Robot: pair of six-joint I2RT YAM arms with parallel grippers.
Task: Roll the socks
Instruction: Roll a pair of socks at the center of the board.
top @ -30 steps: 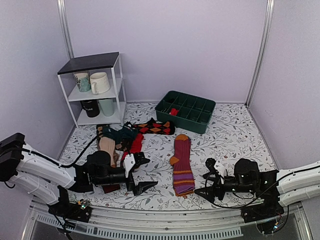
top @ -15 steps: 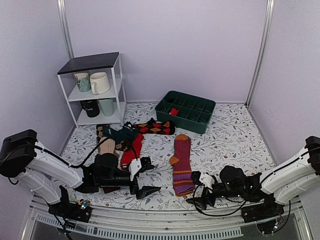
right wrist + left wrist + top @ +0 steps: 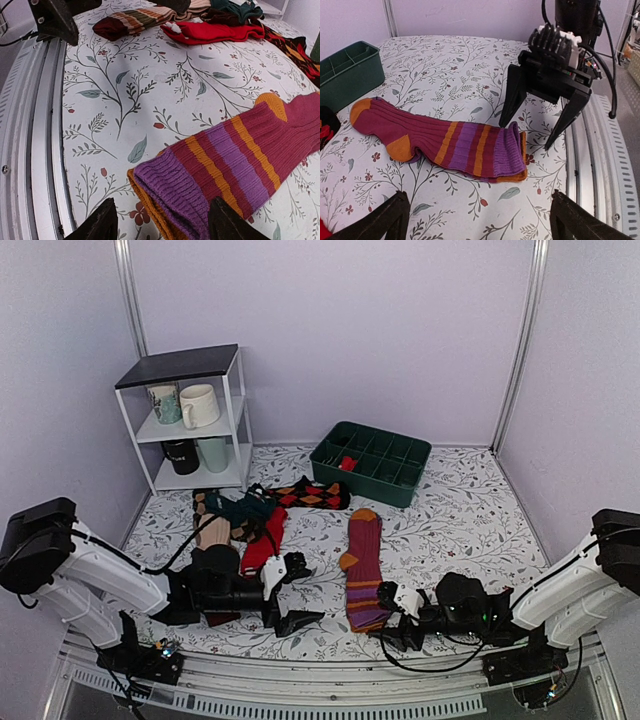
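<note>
Worktop (image 3: pixel 470 515): leaf-print cover with walls on three sides. Its near edge is hidden behind a ribbed metal rail (image 3: pixel 330 682) and the arm bases.
Shelf unit (image 3: pixel 180 366): stands in the far left corner with mugs (image 3: pixel 198 405) on two levels. The dark lower mug is hard to make out.
Left arm (image 3: pixel 100 575): folded low over the near left of the worktop, forearm level and pointing right.
Right arm (image 3: pixel 565 590): folded low at the near right, forearm level and pointing left.
Green tray (image 3: pixel 372 487): divided box at far centre. One small red item (image 3: pixel 347 462) sits in a compartment, too small to identify.
Sock heap (image 3: pixel 262 510): red, teal, argyle and brown-striped socks overlap left of centre. Their number cannot be told, and the left arm covers the near end.
Maroon socks (image 3: pixel 445 142): flat and unrolled on the worktop, right of the heap and apart from it. The orange toe points toward the tray and the purple cuff toward the rail. An orange edge under the cuff shows a second layer, the rest of which is hidden.
Left claw (image 3: pixel 305 592): jaws spread wide and holding nothing, low over bare cover, left of the cuff and apart from it. Its own wrist view cuts off all but the two tips.
Right claw (image 3: pixel 525 136): jaws parted with the tips down at the worktop and the cuff end lying between them. Nothing is gripped. Whether a tip touches the knit cannot be told.
</note>
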